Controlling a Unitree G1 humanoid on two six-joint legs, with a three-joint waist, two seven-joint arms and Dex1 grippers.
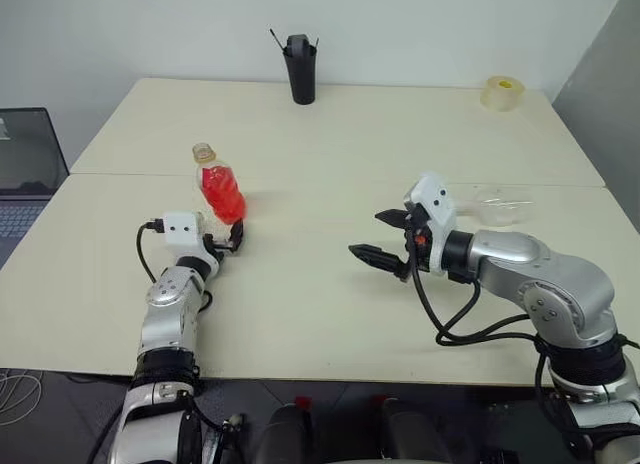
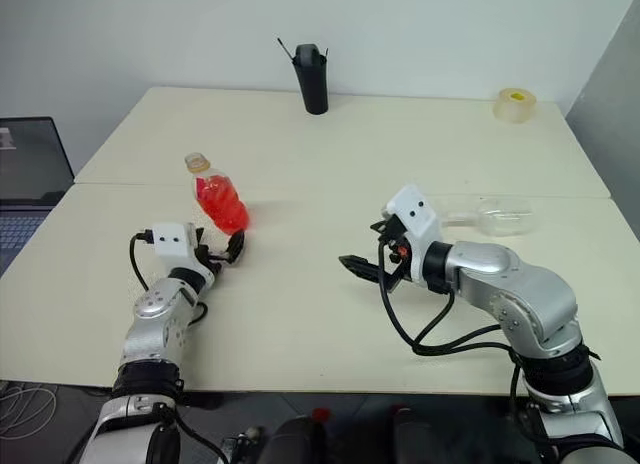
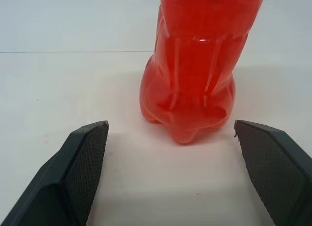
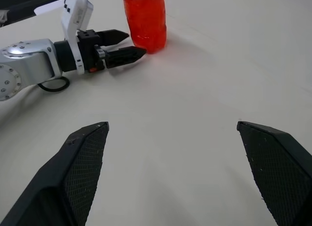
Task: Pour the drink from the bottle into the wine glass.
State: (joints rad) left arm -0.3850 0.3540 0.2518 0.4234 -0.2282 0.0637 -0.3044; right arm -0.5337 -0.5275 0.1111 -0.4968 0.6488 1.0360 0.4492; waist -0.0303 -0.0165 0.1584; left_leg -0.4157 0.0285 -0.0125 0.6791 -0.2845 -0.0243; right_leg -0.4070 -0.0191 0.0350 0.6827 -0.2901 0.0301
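Note:
The bottle [image 1: 219, 187] stands on the table's left half, its rounded body full of the red-orange drink [image 3: 195, 75], its yellowish neck ring bare of a cap. My left gripper [image 1: 229, 240] lies level just short of the bottle's base, open, and its fingers [image 3: 83, 162] do not touch the bottle. The wine glass [image 2: 497, 216] seems to lie on its side at the right, behind my right arm. My right gripper [image 1: 366, 234] hovers open over the middle of the table, nothing between its fingers [image 4: 83, 162]; it faces the bottle [image 4: 145, 19] and the left gripper [image 4: 117, 46].
A tall black cup [image 1: 301, 69] with thin sticks in it stands at the table's far edge. A roll of tape [image 1: 503, 92] sits at the far right corner. A laptop [image 1: 25, 169] is off the table's left side. A seam [image 1: 400, 180] crosses the tabletop.

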